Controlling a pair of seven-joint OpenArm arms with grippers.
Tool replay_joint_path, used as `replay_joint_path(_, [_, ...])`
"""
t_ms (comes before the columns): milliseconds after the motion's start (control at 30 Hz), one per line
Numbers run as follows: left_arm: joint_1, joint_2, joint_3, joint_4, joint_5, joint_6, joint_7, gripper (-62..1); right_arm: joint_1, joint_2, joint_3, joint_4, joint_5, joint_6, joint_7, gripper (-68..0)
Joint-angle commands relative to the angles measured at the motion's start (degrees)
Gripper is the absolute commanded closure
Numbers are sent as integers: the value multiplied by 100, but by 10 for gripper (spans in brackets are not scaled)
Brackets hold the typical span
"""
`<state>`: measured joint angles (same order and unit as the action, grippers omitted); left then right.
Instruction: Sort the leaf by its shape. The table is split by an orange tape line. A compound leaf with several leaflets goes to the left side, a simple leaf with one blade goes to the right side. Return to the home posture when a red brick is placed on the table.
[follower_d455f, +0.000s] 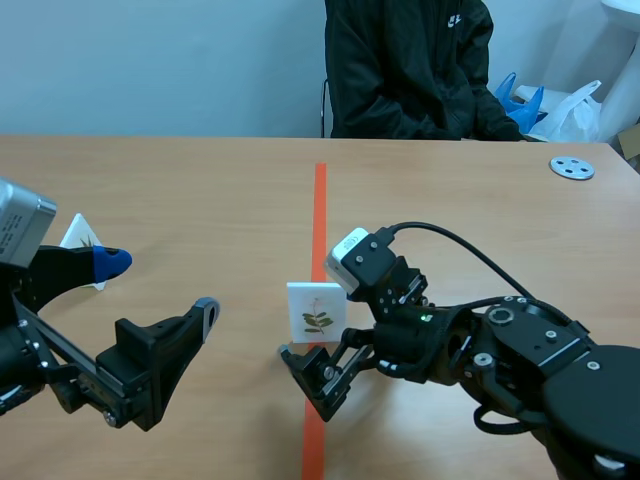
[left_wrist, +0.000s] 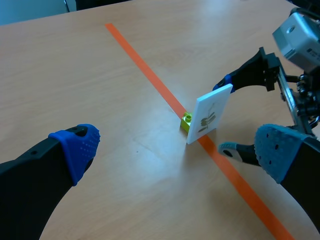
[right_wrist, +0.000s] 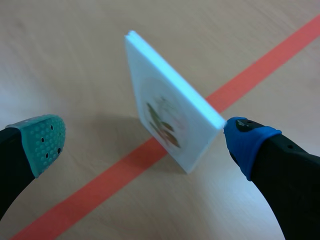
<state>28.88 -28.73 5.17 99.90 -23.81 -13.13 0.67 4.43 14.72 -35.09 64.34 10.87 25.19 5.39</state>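
Note:
A white card (follower_d455f: 316, 312) with a printed leaf of several leaflets stands upright on the orange tape line (follower_d455f: 319, 210). A small yellow-green brick (left_wrist: 186, 121) holds it up from behind. My right gripper (follower_d455f: 326, 340) is open, one finger on each side of the card (right_wrist: 170, 117). Its blue-padded finger (right_wrist: 247, 140) is close to the card's edge, and the green-padded finger (right_wrist: 42, 142) stands well apart. My left gripper (follower_d455f: 158, 287) is open over the left half of the table. The card (left_wrist: 210, 114) is ahead of the left gripper (left_wrist: 177, 150).
Another white card (follower_d455f: 80, 236) stands at the far left, behind my left arm. A person in a black jacket (follower_d455f: 410, 70) sits across the table. A grey metal disc (follower_d455f: 572, 167) lies at the back right, with plastic bags (follower_d455f: 560, 110) beyond the edge.

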Motion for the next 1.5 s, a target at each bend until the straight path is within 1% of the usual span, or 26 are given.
replay_joint_path(0, [-15, 17, -15, 133, -37, 4, -81, -623, 90, -7, 31, 59, -28, -31, 118, -679])
replay_joint_path(100, [-15, 17, -15, 133, -37, 4, -81, -623, 149, -98, -35, -111, -83, -35, 179, -672])
replay_joint_path(167, [-15, 17, -15, 133, -37, 4, -81, -623, 149, -144, -35, -184, -179, -70, 221, -633])
replay_joint_path(267, [-15, 17, -15, 133, -37, 4, -83, -623, 146, -160, -35, -210, -190, -96, 234, -550])
replay_joint_path(367, [-15, 17, -15, 133, -37, 4, -83, -623, 144, -157, -35, -210, -190, -120, 234, -417])
replay_joint_path(433, [-15, 17, -15, 133, -37, 4, -85, -623, 144, -157, -35, -210, -190, -120, 251, -352])
replay_joint_path(567, [-15, 15, -15, 133, -37, 2, -83, -623, 144, -157, -35, -210, -190, -120, 251, -286])
replay_joint_path(733, [-15, 15, -15, 133, -37, 2, -83, -623, 144, -157, -33, -210, -190, -175, 251, -173])
replay_joint_path(833, [-15, 15, -15, 133, -37, 2, -83, -623, 144, -157, -33, -210, -190, -337, 251, -114])
replay_joint_path(967, [-15, 15, -15, 133, -39, 2, -83, -623, 144, -155, -17, -210, -190, -337, 254, -39])
replay_joint_path(1067, [-15, 15, -15, 133, -39, 2, -83, -623, 144, -155, 2, -177, -190, -334, 321, -32])
replay_joint_path(1167, [-15, 15, -15, 133, -39, 2, -83, -623, 140, -155, 153, -24, -188, -330, 306, -33])
replay_joint_path(1333, [-15, 15, -15, 133, -39, 2, -83, -623, 127, -155, 651, 407, -184, -328, 131, -33])
replay_joint_path(1467, [-15, 15, -15, 133, -39, 2, -81, -623, 52, -155, 1198, 787, -122, -328, -96, -33])
